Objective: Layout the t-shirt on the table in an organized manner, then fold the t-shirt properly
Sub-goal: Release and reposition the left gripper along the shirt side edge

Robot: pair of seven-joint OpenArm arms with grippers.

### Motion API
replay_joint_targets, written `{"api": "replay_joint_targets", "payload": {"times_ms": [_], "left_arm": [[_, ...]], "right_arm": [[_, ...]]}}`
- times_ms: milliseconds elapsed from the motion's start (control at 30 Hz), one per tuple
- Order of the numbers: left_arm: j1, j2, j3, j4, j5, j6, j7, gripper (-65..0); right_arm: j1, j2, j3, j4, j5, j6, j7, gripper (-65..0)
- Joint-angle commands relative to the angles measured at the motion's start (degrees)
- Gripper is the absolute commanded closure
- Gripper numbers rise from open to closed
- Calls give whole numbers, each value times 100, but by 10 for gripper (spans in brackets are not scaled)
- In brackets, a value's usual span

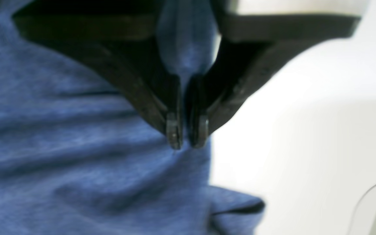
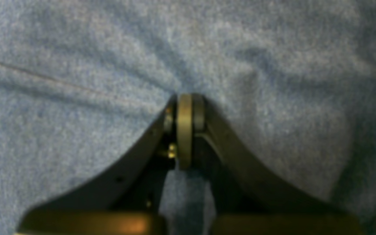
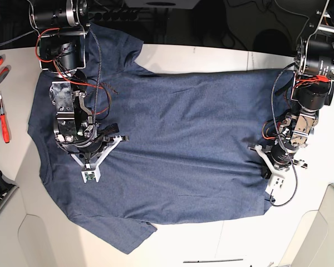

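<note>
The t-shirt [image 3: 172, 144] lies spread flat across the table [image 3: 211, 58], its long axis running from the table's left edge to its right edge in the base view: collar and sleeves toward the left edge, hem toward the right edge. No lettering shows, so it probably lies face down. The right claw [image 3: 89, 176] sits over the chest area near the left edge, tips pointing nearly straight down; in its wrist view the jaws are clenched with a fold of cloth between them, creases fanning out from the tips [image 2: 184, 107]. The left claw [image 3: 276, 179] is at the hem near the right edge, also clenched on the shirt, with cloth visible between its jaws [image 1: 185, 130] and bare table just beside it. Each arm reaches down from the far edge and holds its own end, so a smoothing tug or a fold would likely turn on pulling along that long axis.
</note>
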Motion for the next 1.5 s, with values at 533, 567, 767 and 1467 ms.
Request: {"api": "replay_joint_targets", "payload": {"times_ms": [533,567,767,1467], "left_arm": [[149,-321,-758,555,-1412,-1753,903,-87],[205,-321,-758,555,-1410,-1700,901,-80],[457,-328,-756,555,-951,-1644,1316,-24],[422,-752,-756,1169,-289,-9,1106,-24]], "right_arm": [[-22,17,15,-24,-63,-2,-374,0],[-24,17,15,-24,-63,-2,-374,0],[-37,20,15,-24,-63,-2,-374,0],[-37,20,15,-24,-105,-4,-376,0]]}}
